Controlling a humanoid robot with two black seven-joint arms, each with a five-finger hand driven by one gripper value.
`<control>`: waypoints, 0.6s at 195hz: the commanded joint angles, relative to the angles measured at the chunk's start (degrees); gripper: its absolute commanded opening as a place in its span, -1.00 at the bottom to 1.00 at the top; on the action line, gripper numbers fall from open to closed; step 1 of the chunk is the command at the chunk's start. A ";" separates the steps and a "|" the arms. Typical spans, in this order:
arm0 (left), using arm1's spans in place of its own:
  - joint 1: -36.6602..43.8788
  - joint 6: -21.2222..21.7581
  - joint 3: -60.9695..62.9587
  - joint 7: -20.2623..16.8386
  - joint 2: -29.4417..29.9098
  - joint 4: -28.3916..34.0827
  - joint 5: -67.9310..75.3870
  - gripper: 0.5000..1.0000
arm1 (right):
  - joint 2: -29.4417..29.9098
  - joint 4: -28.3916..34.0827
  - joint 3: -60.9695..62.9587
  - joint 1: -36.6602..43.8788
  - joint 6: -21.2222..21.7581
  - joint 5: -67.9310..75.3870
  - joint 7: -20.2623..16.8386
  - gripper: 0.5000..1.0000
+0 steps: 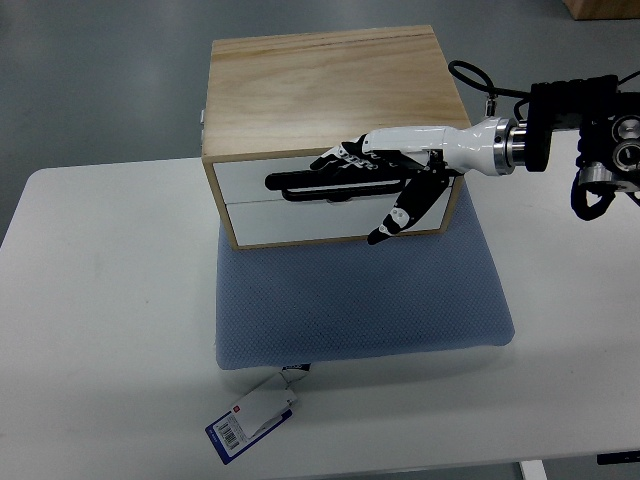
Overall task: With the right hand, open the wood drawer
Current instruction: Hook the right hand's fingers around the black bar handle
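Reaching in from the right, my right hand [375,180] lies flat across the upper front of the wood drawer [335,190], fingers extended along its dark handle slot, thumb hanging lower; nothing looks clamped yet. I judge that lines the fingertips up to hook the slot. The box sits on a blue mat [360,300] mid-counter [100,300], drawer fronts facing near, long axis left-right.

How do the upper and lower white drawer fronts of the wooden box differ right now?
The upper white drawer front has the right hand stretched across it, covering much of it; the lower white drawer front is mostly uncovered, with only a finger dipping over its right end. Both look closed.
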 commanded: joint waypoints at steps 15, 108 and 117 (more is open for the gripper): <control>0.00 0.00 0.01 0.00 0.00 0.00 0.00 1.00 | 0.59 -0.23 -0.65 0.07 0.00 -1.30 -1.00 0.71; 0.00 0.00 -0.08 0.00 0.00 0.00 0.00 1.00 | 1.20 -2.77 -2.15 0.77 0.00 -0.60 -1.97 0.71; 0.00 0.00 0.01 0.00 0.00 0.00 0.00 1.00 | 1.20 -2.77 -2.06 0.95 0.00 -0.51 -1.97 0.71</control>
